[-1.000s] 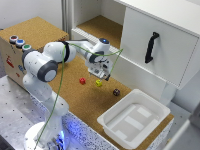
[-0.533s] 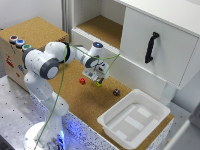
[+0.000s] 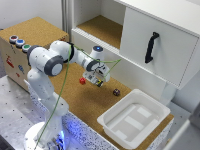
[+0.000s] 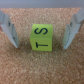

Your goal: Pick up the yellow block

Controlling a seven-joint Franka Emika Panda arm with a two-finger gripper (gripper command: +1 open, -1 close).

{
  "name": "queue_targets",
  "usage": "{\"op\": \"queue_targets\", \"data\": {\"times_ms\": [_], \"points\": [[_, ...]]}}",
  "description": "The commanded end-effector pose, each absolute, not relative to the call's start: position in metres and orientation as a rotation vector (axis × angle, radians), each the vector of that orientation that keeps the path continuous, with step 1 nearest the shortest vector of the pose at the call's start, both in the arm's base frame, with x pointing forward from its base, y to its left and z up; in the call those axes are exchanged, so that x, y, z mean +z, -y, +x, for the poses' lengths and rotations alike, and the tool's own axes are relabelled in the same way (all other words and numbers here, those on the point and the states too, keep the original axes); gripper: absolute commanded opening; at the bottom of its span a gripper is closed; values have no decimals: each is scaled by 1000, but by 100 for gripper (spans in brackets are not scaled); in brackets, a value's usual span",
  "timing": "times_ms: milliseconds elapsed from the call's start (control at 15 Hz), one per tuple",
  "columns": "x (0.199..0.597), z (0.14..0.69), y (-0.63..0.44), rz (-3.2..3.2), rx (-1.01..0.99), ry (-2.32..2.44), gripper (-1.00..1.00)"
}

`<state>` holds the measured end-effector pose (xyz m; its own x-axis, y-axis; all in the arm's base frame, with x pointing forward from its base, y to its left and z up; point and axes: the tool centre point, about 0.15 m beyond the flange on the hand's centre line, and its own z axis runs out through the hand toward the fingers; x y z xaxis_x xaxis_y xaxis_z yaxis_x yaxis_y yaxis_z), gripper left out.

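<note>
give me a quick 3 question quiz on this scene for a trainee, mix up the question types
1. True or false: in the wrist view, the small bright yellow cube sits on the cork surface between the two fingers of the gripper, apart from both.
2. Multiple choice: in the exterior view, which cube lies nearest the white plastic bin? A. the small red cube B. the small dark brown cube C. a green cube
3. Fill in: the letters printed on the yellow cube are S and ___.

Key: 1 true; 2 B; 3 T
</note>
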<state>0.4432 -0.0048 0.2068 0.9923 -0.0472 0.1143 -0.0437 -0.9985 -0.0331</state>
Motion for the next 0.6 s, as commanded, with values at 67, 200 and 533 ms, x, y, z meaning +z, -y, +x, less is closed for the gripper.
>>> {"op": "queue_targets", "data": {"times_ms": [67, 200, 533], "points": [[200, 449, 8, -3200, -137, -121, -100], [205, 448, 10, -3194, -156, -142, -100], [206, 453, 13, -3195, -161, -134, -100]]}}
